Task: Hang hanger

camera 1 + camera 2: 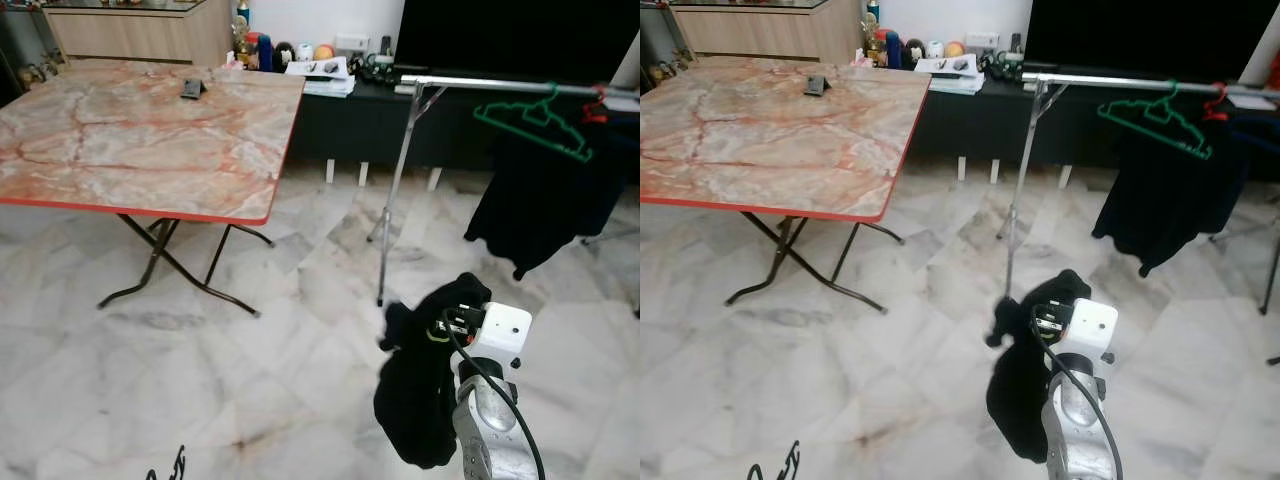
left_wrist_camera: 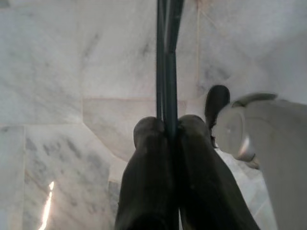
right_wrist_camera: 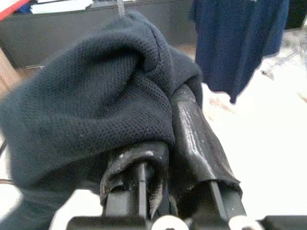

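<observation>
My right gripper [image 3: 169, 125] is shut on a dark knitted garment [image 1: 420, 400]. The garment drapes over the fingers and hangs down beside my right arm, low on the right. My left gripper [image 2: 168, 128] is shut on the thin dark green bar of a hanger [image 2: 165, 57], held low over the marble floor. Ahead on the right stands a silver clothes rail [image 1: 500, 84]. An empty green hanger [image 1: 535, 120], a red hanger [image 1: 597, 108] and a dark shirt [image 1: 545, 200] hang on it. The rail is about a metre beyond my right gripper.
A folding table [image 1: 140, 130] with a marble-patterned top and a red edge stands on the left, a small dark object [image 1: 192, 89] on it. A black TV console [image 1: 350, 115] runs along the back wall. The rail's upright pole [image 1: 395, 200] stands on pale marble floor [image 1: 250, 380].
</observation>
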{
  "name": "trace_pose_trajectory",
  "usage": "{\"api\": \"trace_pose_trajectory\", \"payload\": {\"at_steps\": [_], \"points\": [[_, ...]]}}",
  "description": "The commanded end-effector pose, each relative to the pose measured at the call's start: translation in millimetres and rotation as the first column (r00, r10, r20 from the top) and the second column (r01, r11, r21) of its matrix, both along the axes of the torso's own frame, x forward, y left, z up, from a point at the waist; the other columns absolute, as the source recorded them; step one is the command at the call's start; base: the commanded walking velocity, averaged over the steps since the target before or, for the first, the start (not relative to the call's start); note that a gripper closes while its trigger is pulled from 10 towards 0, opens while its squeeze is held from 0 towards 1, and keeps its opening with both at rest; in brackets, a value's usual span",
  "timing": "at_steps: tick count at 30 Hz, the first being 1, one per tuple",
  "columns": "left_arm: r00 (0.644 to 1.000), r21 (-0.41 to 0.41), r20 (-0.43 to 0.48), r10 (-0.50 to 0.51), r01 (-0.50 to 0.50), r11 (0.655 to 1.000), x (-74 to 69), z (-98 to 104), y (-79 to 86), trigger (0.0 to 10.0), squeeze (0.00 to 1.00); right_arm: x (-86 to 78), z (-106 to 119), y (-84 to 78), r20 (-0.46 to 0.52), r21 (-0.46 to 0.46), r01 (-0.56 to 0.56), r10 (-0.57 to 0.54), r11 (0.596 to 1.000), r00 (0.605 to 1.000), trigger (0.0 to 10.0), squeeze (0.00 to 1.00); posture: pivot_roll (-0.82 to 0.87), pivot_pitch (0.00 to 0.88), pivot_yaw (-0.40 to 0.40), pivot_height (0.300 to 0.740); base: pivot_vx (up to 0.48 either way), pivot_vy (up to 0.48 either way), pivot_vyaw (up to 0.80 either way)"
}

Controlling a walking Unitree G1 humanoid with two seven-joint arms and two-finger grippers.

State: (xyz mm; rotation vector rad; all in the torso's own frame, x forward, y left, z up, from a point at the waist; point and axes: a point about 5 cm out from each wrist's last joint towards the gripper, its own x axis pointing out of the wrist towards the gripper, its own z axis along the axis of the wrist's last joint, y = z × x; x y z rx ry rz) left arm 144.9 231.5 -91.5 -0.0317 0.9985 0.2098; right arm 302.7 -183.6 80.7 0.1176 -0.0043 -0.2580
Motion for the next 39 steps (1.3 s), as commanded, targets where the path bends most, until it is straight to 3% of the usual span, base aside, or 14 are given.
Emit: {"api": "trace_pose_trajectory", "payload": {"at_steps": [1, 17, 25, 39], "points": [[0.999, 0.01, -0.03, 0.011, -0.011, 1.0, -7.8, -2, 3.7, 10.0, 0.0, 3.9, 10, 1.0, 0.042, -0.005, -0.001, 0.001, 1.0, 0.999, 10.0, 0.0, 0.05, 0.122, -0.027, 0.74, 0.0, 0.48, 0.0], [0.999, 0.017, -0.042, 0.023, -0.022, 1.0, -17.4, -3, 13.9, 10.0, 0.0, 5.9, 11, 3.2, 0.044, -0.01, -0.009, 0.01, 1.0, 0.999, 10.0, 0.0, 0.05, 0.126, -0.029, 0.74, 0.0, 0.425, 0.0], [0.999, 0.009, -0.039, 0.011, -0.011, 1.0, -12.5, -5, 0.0, 10.0, 0.0, 6.9, 11, 4.3, 0.046, -0.01, -0.012, 0.012, 1.0, 0.999, 10.0, 0.0, 0.06, 0.122, -0.026, 0.74, 0.0, 0.376, 0.0], [1.0, 0.007, -0.023, 0.006, -0.006, 1.0, -10.7, -5, -4.3, 10.0, 0.0, 8.3, 12, 5.5, 0.052, -0.009, -0.018, 0.018, 1.0, 0.999, 10.0, 0.0, 0.06, 0.112, -0.028, 0.74, 0.0, 0.0, 0.0]]}}
